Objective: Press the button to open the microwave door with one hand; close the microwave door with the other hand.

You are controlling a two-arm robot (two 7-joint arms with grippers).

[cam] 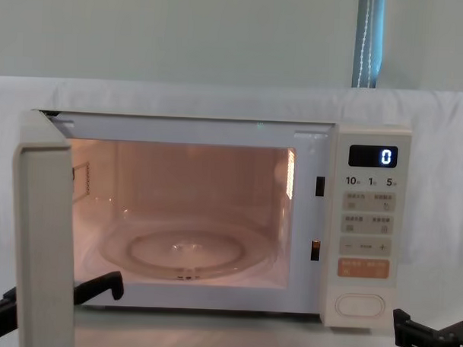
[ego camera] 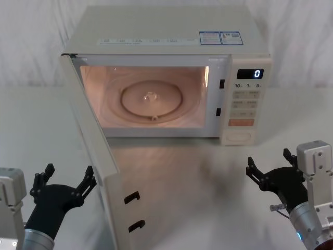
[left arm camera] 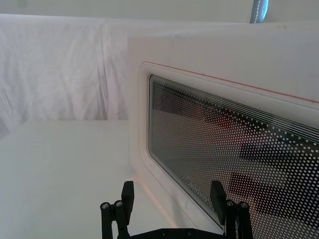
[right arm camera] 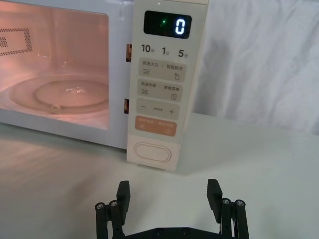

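Note:
The microwave door (ego camera: 99,156) stands wide open, swung out to the left with its inner face and two latch hooks toward the middle. Its dotted window (left arm camera: 224,149) fills the right part of the left wrist view. My left gripper (ego camera: 69,174) is open at the lower left, just outside the door's outer face and not touching it. The wide cream button (ego camera: 240,137) sits at the bottom of the control panel, also seen as the button (right arm camera: 152,152) in the right wrist view. My right gripper (ego camera: 268,159) hangs open at the lower right, in front of the panel and clear of it.
The lit cavity holds a glass turntable (ego camera: 151,99). An orange key (ego camera: 241,123) lies above the button, and the display (ego camera: 250,74) reads 0. White cloth covers the backdrop. Bare tabletop (ego camera: 197,198) lies between the door and my right gripper.

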